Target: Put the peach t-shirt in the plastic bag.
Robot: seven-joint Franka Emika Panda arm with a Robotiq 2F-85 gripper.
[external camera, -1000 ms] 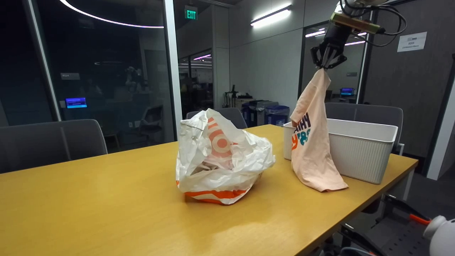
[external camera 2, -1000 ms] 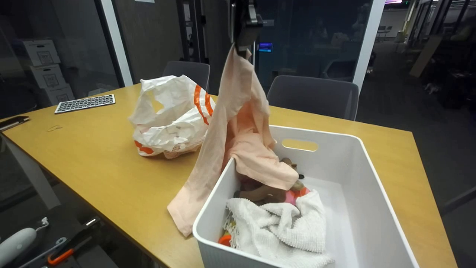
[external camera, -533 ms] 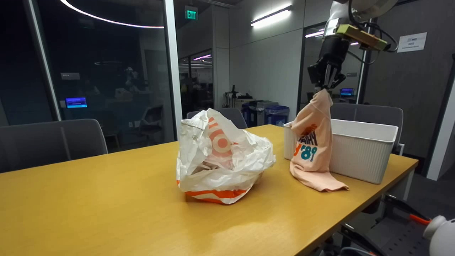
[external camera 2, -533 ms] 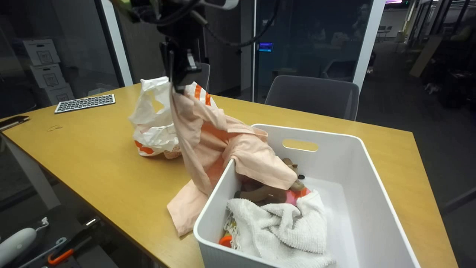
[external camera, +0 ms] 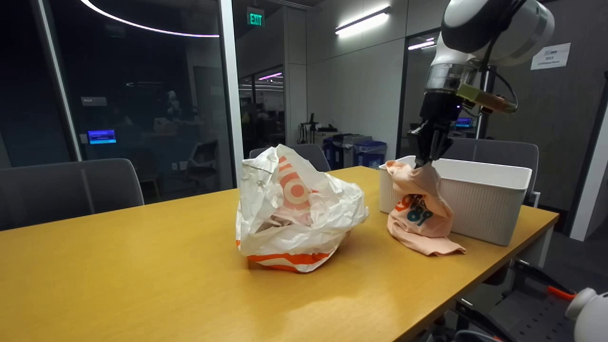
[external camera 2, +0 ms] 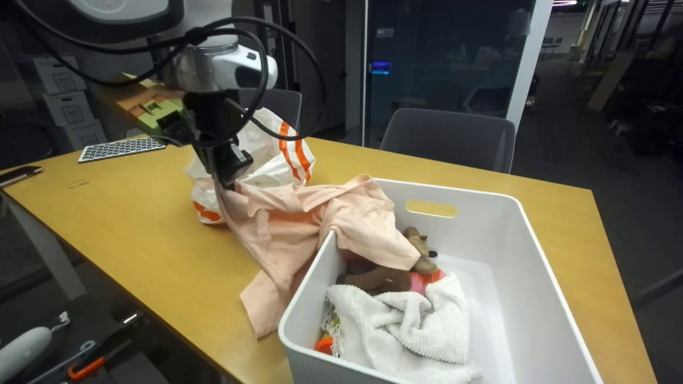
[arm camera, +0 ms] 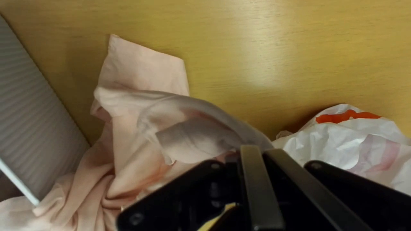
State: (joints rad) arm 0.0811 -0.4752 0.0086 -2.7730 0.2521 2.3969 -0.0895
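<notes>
The tabletop [external camera: 142,270] carries every part of the task. In an exterior view the white bin [external camera: 479,209] stands along the right-hand end edge, close to the right-hand corner. The plastic bag [external camera: 299,244] rests farther from that end edge, apart from the white bin, its mouth gaping upward.

The peach t-shirt [external camera 2: 299,229] is draped over the wall of the white bin that faces the plastic bag: one portion drops inside, and another reaches the tabletop with its hem pointing toward the side edge that starts at the same corner. Its bunched length runs from that wall to the gripper [arm camera: 260,149], roughly square to the end edge.

The gripper hangs low between the white bin and the plastic bag, its fingers [arm camera: 258,186] pinching a fold of the peach t-shirt (the fingertips are blurred in the wrist view; how deep the fold sits cannot be told).

Governing relation: from the gripper, the bulk of the peach t-shirt lies toward the end edge and the plastic bag the opposite way, nearby. The transfer should therefore run away from the end edge, preceded by a lift that clears the trailing portion from the wall. Without it, the peach t-shirt may snag.
</notes>
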